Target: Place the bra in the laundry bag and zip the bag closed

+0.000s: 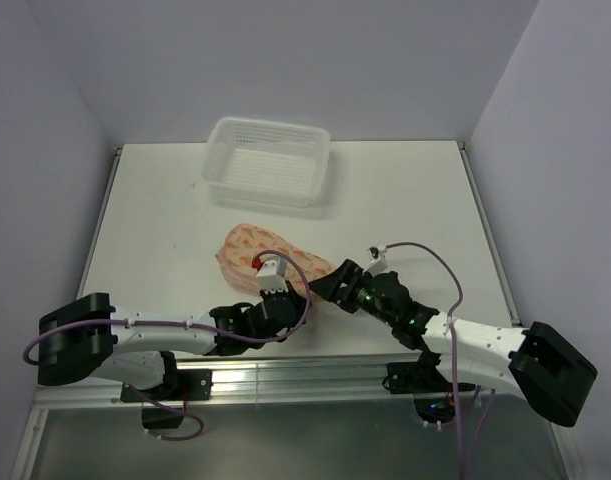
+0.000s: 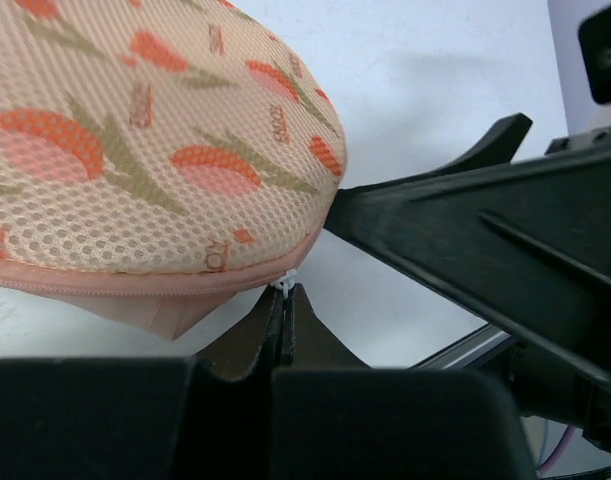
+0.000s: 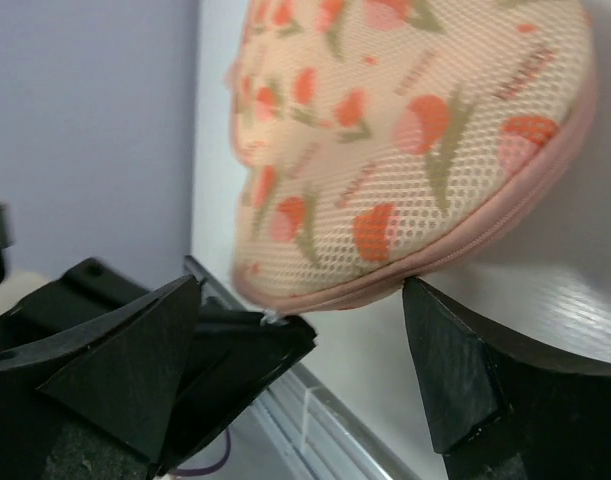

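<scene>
Pinching the small white zipper pull (image 2: 285,283) between its tips, your left tool (image 2: 285,300) is closed tight on that tab at the near edge of the laundry bag (image 2: 135,150), whose near end it holds up off the table (image 1: 165,220). Your right tool (image 3: 303,290) stands wide open and grips nothing, with the rounded end of the bag sitting between its spread fingers. The bra is not visible in any view. It is most likely inside the bag, but you cannot confirm that from here. The main risk is that nothing pins the bag. If you drag the tab now, the whole pouch may slide along the table with the left tool instead of the zipper running. The tab is also tiny and held only at the very tips, so a sideways tug could pop it free. The two tools sit very close together, so a careless swing of the right one could knock the left one off its hold. The left wrist view shows the pinch itself and a seam that looks shut on one side of the tab. The right wrist view shows the wide gap of the open fingers and the left tool's tip under the bag's edge. Only the top view shows the whole bag and the white basket (image 1: 268,197) well beyond both tools.
</scene>
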### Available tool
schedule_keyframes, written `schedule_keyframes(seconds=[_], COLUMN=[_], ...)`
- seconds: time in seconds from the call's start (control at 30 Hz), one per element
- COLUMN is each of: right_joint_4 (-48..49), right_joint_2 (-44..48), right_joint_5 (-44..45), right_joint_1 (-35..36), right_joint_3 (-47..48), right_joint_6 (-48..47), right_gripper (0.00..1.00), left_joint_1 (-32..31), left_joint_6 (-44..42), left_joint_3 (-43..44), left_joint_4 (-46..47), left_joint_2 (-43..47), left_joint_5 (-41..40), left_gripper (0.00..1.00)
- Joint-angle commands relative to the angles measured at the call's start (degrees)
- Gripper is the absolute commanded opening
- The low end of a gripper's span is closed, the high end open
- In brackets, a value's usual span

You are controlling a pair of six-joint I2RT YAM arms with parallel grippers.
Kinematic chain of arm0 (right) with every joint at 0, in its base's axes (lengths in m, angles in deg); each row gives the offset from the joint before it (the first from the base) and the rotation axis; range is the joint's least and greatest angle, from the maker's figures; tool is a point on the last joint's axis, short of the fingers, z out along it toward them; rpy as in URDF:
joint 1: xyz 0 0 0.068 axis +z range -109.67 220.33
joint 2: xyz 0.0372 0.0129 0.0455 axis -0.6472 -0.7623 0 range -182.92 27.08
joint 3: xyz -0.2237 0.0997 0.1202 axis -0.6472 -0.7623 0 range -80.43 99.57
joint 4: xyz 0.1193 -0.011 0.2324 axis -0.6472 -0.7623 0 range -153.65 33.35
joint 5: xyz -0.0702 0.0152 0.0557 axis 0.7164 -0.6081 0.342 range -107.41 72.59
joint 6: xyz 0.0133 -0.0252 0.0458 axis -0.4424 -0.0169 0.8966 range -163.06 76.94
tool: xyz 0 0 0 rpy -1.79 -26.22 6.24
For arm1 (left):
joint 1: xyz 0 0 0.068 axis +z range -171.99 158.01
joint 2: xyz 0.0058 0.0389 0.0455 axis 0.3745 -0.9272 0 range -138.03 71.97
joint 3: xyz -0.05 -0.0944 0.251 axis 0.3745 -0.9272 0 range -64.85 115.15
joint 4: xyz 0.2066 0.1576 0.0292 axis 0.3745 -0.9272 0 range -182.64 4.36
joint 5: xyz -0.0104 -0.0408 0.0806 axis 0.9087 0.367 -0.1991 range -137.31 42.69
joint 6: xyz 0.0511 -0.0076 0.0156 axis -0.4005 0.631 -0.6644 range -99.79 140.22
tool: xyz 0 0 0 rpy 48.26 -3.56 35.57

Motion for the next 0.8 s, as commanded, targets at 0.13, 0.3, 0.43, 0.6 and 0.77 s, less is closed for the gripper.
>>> schedule_keyframes(seconds=[0.13, 0.3, 0.43, 0.6, 0.77], right_joint_4=[-1.2, 3.9, 3.3, 2.5, 0.5], right_joint_2=[-8.4, -11.2, -12.6, -10.4, -11.5], right_joint_5=[1.0, 0.3, 1.0, 0.3, -4.0], right_joint_1=[-1.0, -1.0, -2.5, -7.3, -7.2], right_joint_3=[5.9, 4.2, 4.5, 2.7, 3.7], right_joint_6=[-1.9, 1.1, 0.2, -2.2, -4.9], right_gripper=[0.87, 0.53, 0.08, 0.00, 0.19], left_joint_1=[0.1, 0.1, 0.1, 0.2, -0.1], left_joint_6=[-3.1, -3.1, -2.9, 0.3, -2.8], left_joint_3=[1.5, 2.0, 1.1, -2.9, -3.6], left_joint_4=[5.0, 4.9, 3.4, -1.7, -2.3], left_joint_2=[-1.8, -1.5, -0.4, 3.2, 5.7], left_joint_5=[2.6, 1.9, 1.3, -1.4, -0.8], left_gripper=[0.00, 0.00, 0.00, 0.00, 0.68])
